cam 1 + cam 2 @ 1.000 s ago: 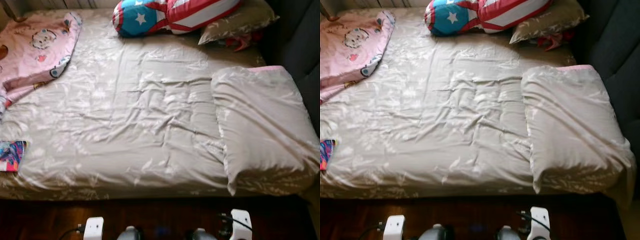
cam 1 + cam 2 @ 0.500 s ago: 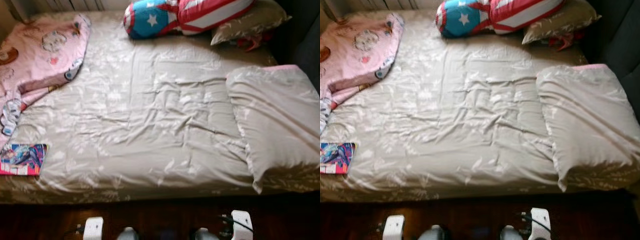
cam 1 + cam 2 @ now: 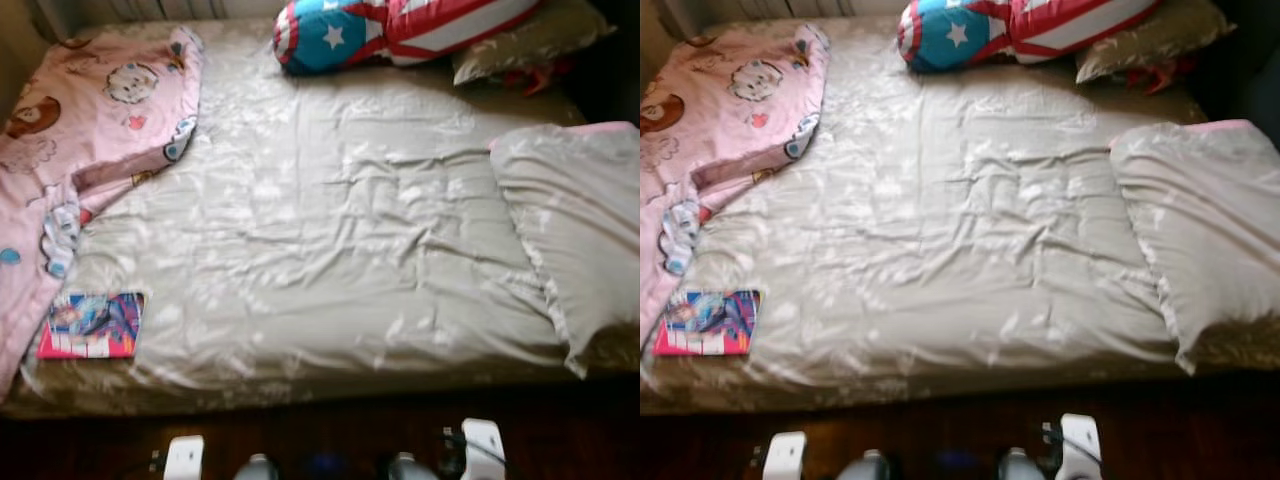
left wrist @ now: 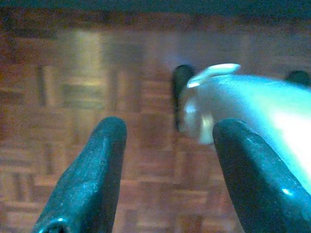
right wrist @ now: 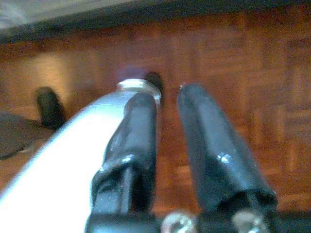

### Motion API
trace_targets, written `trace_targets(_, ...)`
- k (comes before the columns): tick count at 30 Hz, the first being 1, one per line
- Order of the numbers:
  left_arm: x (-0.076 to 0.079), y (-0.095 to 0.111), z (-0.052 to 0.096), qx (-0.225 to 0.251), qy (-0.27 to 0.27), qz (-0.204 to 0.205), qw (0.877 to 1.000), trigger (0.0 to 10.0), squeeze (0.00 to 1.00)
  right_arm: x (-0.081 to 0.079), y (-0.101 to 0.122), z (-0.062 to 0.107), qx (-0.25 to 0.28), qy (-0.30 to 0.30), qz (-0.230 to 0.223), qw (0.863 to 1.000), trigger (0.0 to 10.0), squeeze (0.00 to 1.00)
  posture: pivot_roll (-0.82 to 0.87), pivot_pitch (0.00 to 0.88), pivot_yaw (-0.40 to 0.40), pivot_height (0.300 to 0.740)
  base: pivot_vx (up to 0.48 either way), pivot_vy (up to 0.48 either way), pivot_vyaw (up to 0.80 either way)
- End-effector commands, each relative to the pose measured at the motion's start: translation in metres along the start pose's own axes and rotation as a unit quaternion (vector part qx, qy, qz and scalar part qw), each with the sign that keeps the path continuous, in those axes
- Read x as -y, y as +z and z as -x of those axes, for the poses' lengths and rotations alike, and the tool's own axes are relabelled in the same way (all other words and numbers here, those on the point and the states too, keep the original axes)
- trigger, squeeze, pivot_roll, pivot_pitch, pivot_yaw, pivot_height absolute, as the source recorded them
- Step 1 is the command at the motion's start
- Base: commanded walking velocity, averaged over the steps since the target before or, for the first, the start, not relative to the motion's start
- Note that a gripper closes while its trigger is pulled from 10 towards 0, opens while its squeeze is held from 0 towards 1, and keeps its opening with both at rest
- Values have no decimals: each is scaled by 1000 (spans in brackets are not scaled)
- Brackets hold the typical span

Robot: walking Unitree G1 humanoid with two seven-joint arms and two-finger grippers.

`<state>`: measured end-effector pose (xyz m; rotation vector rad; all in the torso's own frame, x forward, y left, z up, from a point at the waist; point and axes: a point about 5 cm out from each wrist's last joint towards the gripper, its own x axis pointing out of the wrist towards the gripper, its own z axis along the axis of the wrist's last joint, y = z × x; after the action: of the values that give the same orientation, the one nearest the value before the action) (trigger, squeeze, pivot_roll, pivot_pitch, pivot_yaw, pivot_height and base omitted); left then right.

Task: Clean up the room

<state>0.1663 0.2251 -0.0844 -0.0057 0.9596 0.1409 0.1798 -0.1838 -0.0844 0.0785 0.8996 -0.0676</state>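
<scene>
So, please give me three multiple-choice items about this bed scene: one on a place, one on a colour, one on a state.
1. Where is the magazine?
A. near the bed's front left corner
B. on the star pillow
C. on the floor

2. What colour is the blanket?
A. green
B. pink
C. black

3. How is the left tool?
A. open, empty
B. shut on the magazine
C. shut on a pillow

Answers: 1 A, it lies on the sheet there. 2 B, pink with cartoon prints. 3 A, its fingers stand apart over parquet.

The bed bears a pink blanket, magazine, and pillows.
</scene>
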Motion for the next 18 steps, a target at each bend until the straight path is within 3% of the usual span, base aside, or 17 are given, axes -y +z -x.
trace_targets(1, -3, -17, 4, -27, 3, 5, 1000, 10000, 0, -1, -13, 2, -24, 5, -2, 1000, 10000, 0, -42, 255, 21, 730, 0, 405, 0)
trace_targets(18, -4, -16, 3, -27, 6, 10, 1000, 10000, 0, -1, -12, 2, -22, 5, -1, 1000, 10000, 0, -41, 252, 19, 730, 0, 403, 0)
